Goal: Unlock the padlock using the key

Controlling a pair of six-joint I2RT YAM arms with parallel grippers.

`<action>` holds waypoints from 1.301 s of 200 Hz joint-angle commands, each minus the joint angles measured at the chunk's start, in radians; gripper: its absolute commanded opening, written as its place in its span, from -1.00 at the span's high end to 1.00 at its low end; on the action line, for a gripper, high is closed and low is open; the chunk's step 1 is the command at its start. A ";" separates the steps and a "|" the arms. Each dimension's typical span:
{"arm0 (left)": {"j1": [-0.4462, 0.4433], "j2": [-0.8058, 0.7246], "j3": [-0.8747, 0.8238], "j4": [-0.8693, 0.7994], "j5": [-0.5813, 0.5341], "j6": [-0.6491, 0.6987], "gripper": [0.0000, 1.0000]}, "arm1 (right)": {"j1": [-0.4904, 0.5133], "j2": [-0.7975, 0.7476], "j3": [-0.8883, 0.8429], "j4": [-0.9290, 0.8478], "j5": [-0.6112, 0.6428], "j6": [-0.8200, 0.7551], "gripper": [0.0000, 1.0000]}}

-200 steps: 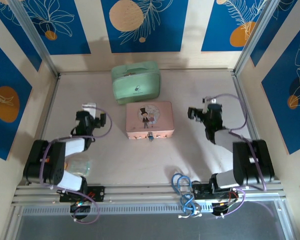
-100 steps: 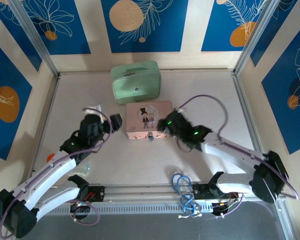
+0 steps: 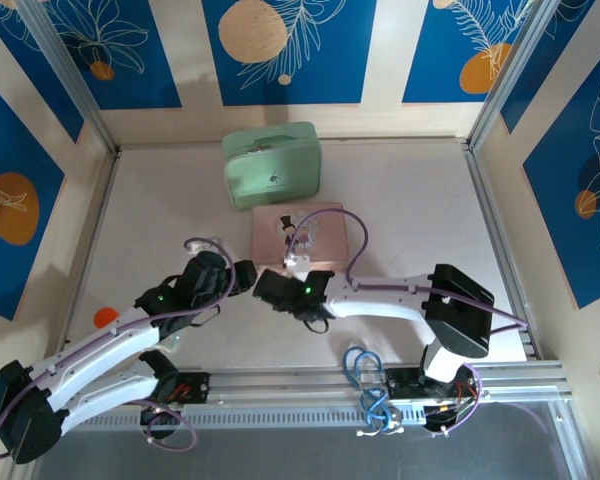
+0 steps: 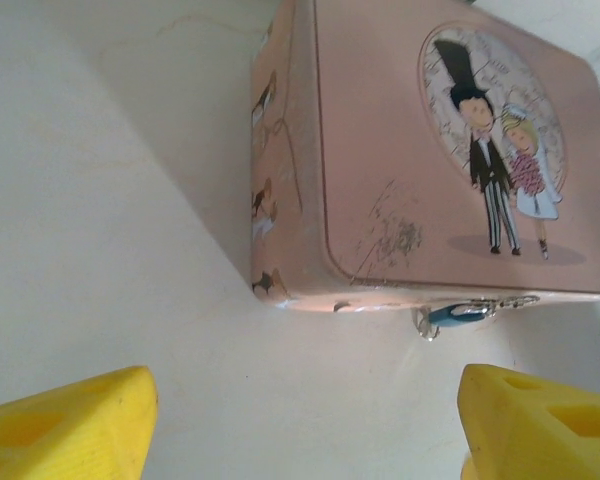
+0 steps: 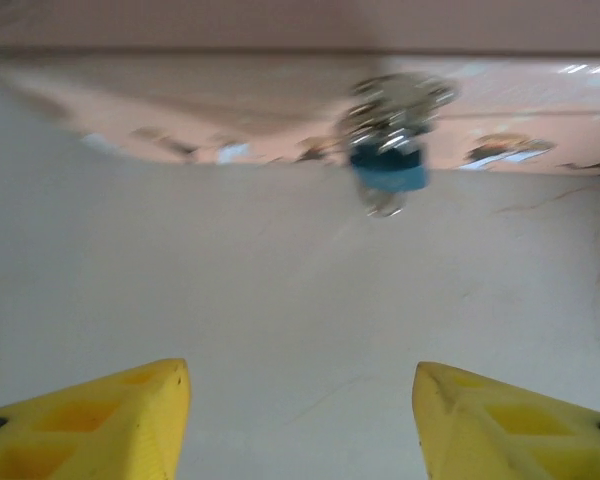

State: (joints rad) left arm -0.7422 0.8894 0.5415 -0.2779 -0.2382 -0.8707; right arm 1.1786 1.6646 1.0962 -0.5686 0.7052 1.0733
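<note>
Left end effector (image 4: 302, 425), right end effector (image 5: 300, 415) now nearer closed pink box (image 4: 380, 150), both apart; padlock (image 5: 388, 166) on its front.

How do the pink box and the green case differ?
The pink box bears a bride-and-groom picture; the green case only a small dark emblem. The pink box has a blue padlock at its front; the green case sits behind it. The box lies flat; the case stands upright.
</note>
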 commanded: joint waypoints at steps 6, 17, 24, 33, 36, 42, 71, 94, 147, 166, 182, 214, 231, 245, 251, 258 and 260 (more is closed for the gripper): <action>-0.020 -0.012 -0.021 0.018 0.030 -0.089 -0.54 | -0.026 -0.001 -0.015 0.017 -0.021 -0.009 -0.27; -0.033 -0.010 -0.026 0.020 0.025 -0.096 -0.54 | -0.033 0.008 -0.010 0.026 0.001 -0.024 -0.39; -0.045 -0.007 -0.028 0.021 0.022 -0.100 -0.53 | -0.043 0.014 -0.012 0.042 0.001 -0.044 -0.49; -0.060 -0.003 -0.034 0.026 0.019 -0.109 -0.51 | -0.057 0.022 -0.017 0.072 -0.011 -0.074 -0.50; -0.064 -0.001 -0.037 0.029 0.017 -0.116 -0.51 | -0.062 0.024 -0.020 0.084 -0.012 -0.082 -0.49; -0.075 0.002 -0.044 0.037 0.017 -0.130 -0.50 | -0.063 0.028 -0.026 0.098 -0.003 -0.093 -0.50; -0.117 0.010 -0.090 0.094 0.022 -0.186 -0.42 | -0.075 0.047 -0.038 0.137 0.015 -0.141 -0.50; -0.134 0.001 -0.113 0.117 0.016 -0.201 -0.37 | -0.093 0.074 -0.031 0.145 0.024 -0.162 -0.43; -0.136 -0.054 -0.131 0.134 0.017 -0.192 -0.34 | -0.096 0.129 0.011 0.116 0.108 -0.151 -0.40; -0.136 -0.073 -0.145 0.141 0.008 -0.202 -0.35 | -0.096 0.132 0.019 0.125 0.119 -0.171 -0.40; -0.136 -0.079 -0.152 0.146 0.007 -0.207 -0.35 | -0.097 0.127 0.011 0.148 0.122 -0.185 -0.40; -0.135 -0.065 -0.154 0.153 0.020 -0.208 -0.33 | -0.101 0.154 0.000 0.185 0.107 -0.208 -0.39; -0.135 -0.061 -0.151 0.153 0.034 -0.199 -0.33 | -0.093 0.155 0.010 0.205 0.107 -0.242 -0.38; -0.135 -0.064 -0.148 0.133 0.037 -0.187 -0.33 | -0.082 0.158 0.027 0.195 0.137 -0.261 -0.38; -0.135 -0.068 -0.149 0.126 0.036 -0.183 -0.32 | -0.079 0.165 0.033 0.182 0.143 -0.257 -0.39; -0.135 -0.074 -0.152 0.124 0.034 -0.184 -0.32 | -0.082 0.171 0.037 0.167 0.141 -0.250 -0.38; -0.136 -0.075 -0.153 0.125 0.034 -0.184 -0.32 | -0.083 0.172 0.037 0.164 0.140 -0.247 -0.38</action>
State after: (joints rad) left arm -0.8692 0.8261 0.3943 -0.1421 -0.2138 -1.0676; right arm 1.0878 1.8118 1.0973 -0.3859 0.8055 0.8444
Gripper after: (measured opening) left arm 0.663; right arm 0.692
